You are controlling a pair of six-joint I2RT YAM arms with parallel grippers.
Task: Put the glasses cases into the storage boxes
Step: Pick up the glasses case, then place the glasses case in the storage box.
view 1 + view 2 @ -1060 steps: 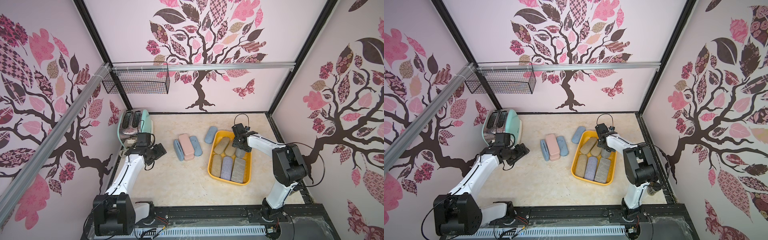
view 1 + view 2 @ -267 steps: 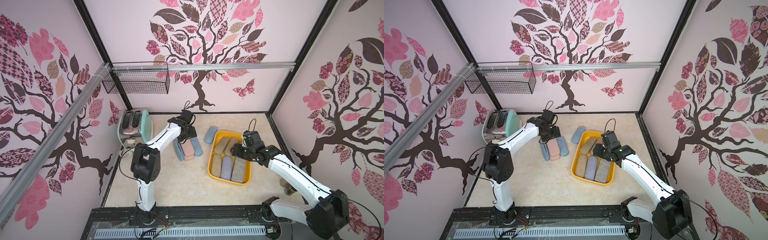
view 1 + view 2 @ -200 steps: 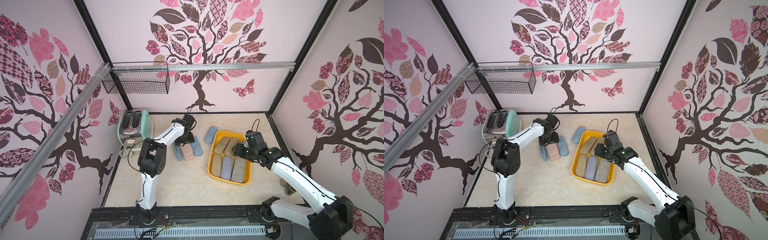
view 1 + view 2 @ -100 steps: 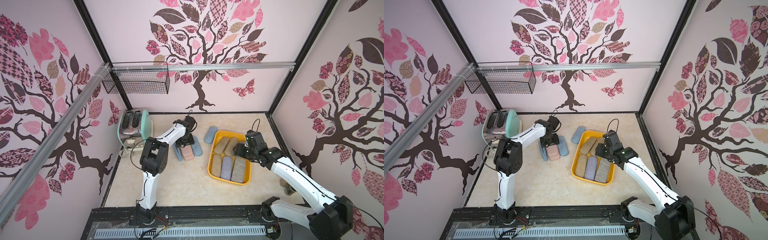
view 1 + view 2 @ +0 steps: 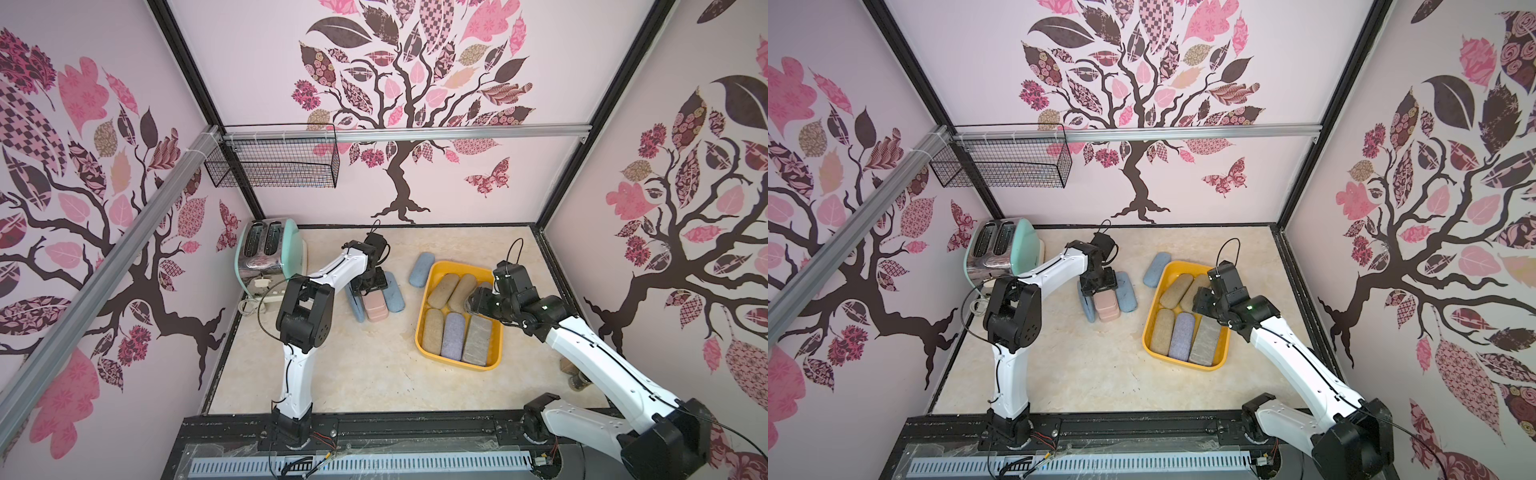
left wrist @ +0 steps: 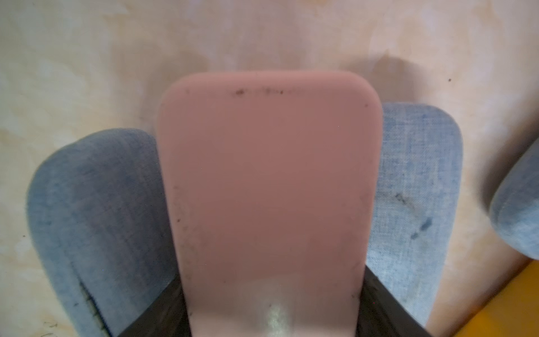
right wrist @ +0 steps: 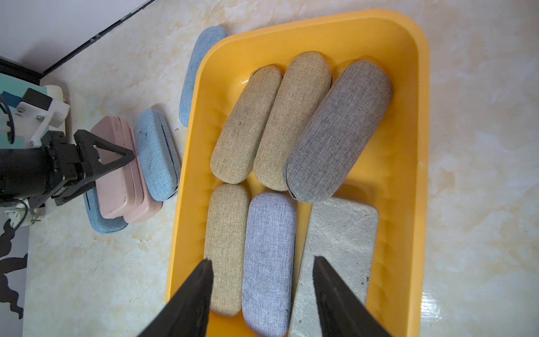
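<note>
Marbled worktop (image 5: 374, 374), pink case (image 6: 268, 181) stacked between blue cases (image 6: 96, 204) at 9 o'clock of yellow tub (image 7: 408, 146), left claw (image 5: 371, 289) pinching its long sides, right claw (image 7: 262, 262) spread empty over tub; smooth rigid shell, likely light but slippery, grip mid-length.

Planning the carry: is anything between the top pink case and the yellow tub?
Yes. A blue case lies flat beside the pink case on the side facing the tub, and the right gripper hovers open over the tub.
</note>
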